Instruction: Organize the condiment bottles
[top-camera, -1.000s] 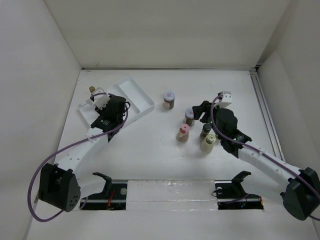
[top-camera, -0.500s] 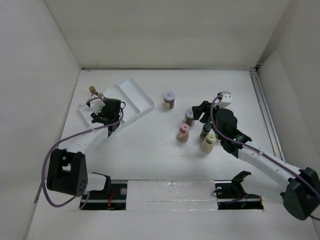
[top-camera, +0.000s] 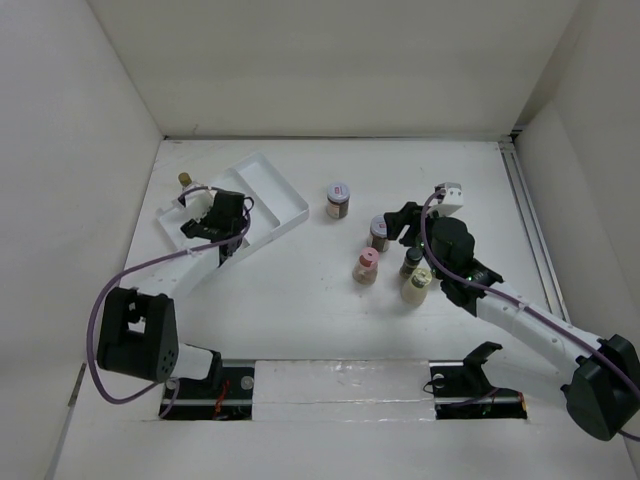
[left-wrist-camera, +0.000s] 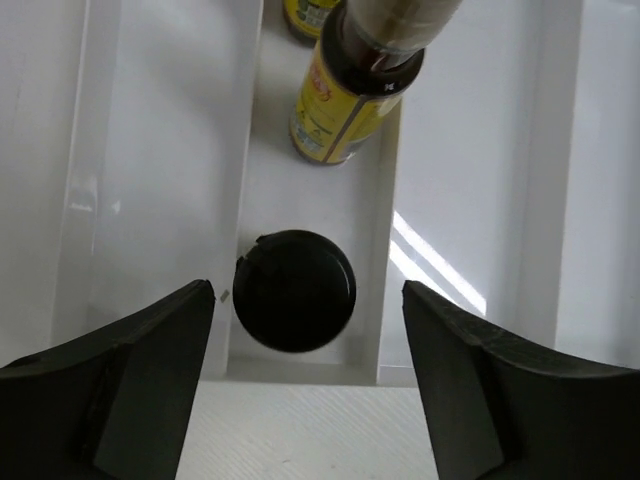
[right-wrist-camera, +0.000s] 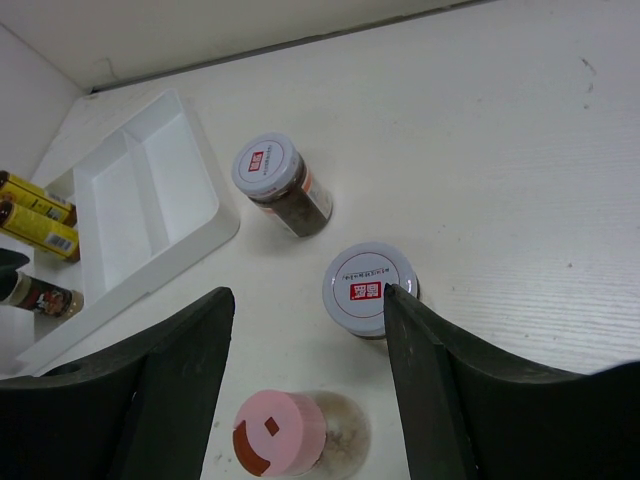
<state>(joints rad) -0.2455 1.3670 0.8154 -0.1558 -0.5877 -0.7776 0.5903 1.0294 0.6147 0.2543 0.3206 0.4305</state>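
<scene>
Condiment bottles (top-camera: 366, 266) lie in two groups on the table. Five stand loose around three o'clock of the table's centre: a pink-capped bottle, a cream-capped bottle (top-camera: 417, 286), a small dark jar (top-camera: 411, 260) and two brown jars with silvery lids (top-camera: 338, 200). The others are in or by the white divided plastic tray (top-camera: 270, 190) at ten o'clock.

The left gripper (left-wrist-camera: 307, 290) hangs over the tray's narrow slot. Its fingers are spread on either side of an upright black-capped bottle (left-wrist-camera: 295, 305) without touching it. A slim yellow-labelled bottle (left-wrist-camera: 335, 120) lies at twelve o'clock of that cap, close beside it.

The right gripper (right-wrist-camera: 308, 293) is also spread wide and holds nothing. It hovers above the nearer silver-lidded jar (right-wrist-camera: 368, 288), which sits toward its three o'clock finger.

The step in hand appears to be taking hold of the black-capped bottle standing in its slot. To do it well, the left arm should come straight down with its fingers kept apart before closing, so neither pad drags the cap or catches the slot walls. It should also avoid swinging toward twelve o'clock, where the yellow-labelled bottle could be nudged.

For the right arm, centring the jar between the fingers before descending would help avoid tipping it.
</scene>
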